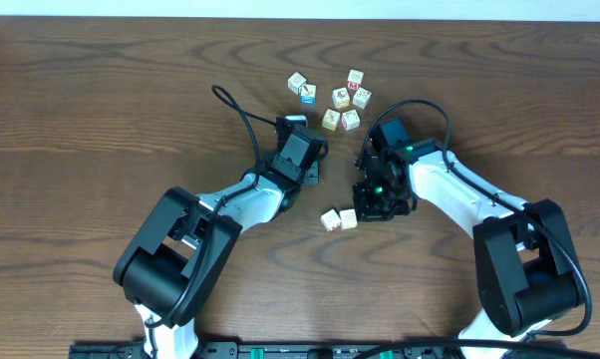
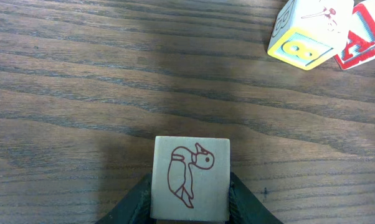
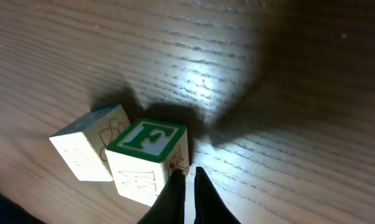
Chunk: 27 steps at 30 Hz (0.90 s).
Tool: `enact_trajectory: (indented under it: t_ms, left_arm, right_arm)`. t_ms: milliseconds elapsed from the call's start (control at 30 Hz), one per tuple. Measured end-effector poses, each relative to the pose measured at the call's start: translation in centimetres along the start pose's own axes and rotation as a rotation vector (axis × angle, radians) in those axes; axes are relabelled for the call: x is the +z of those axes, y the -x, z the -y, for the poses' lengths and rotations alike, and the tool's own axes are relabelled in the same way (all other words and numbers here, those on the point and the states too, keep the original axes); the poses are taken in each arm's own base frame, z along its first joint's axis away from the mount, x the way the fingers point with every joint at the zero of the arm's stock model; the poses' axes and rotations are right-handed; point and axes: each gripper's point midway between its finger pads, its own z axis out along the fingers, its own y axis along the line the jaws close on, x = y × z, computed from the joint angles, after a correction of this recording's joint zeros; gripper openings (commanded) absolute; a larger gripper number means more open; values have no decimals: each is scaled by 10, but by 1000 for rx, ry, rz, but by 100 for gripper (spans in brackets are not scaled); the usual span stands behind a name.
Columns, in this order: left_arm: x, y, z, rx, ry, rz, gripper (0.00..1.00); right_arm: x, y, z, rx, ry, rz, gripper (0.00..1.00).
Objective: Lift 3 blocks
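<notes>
A pale wooden block [image 2: 190,180] with a red-outlined duck on top sits between my left gripper's [image 2: 191,214] fingers, which press on both its sides. In the overhead view the left gripper [image 1: 310,158] hides this block. Two more blocks stand side by side on the table: a green-edged one with an F on its side and a pale one with a faint print [image 3: 88,152] [image 1: 330,220]. My right gripper [image 3: 189,177] [image 1: 365,211] is shut, empty, with its tips right against the green-edged block's right side.
Several other cubes [image 1: 335,100] cluster at the far middle of the wooden table [image 1: 101,100], among them one with a blue face [image 1: 308,95]. A yellow-edged cube [image 2: 303,37] and a red-lettered cube [image 2: 365,40] lie ahead of the left gripper.
</notes>
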Motion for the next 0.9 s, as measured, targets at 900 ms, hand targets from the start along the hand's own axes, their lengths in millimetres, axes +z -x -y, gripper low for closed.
enact_trajectory:
  t_ms: [900]
  left_arm:
    - [-9,-20,14,74,31,-66,8]
  right_arm:
    - [0,5,-9,20,52,17,6]
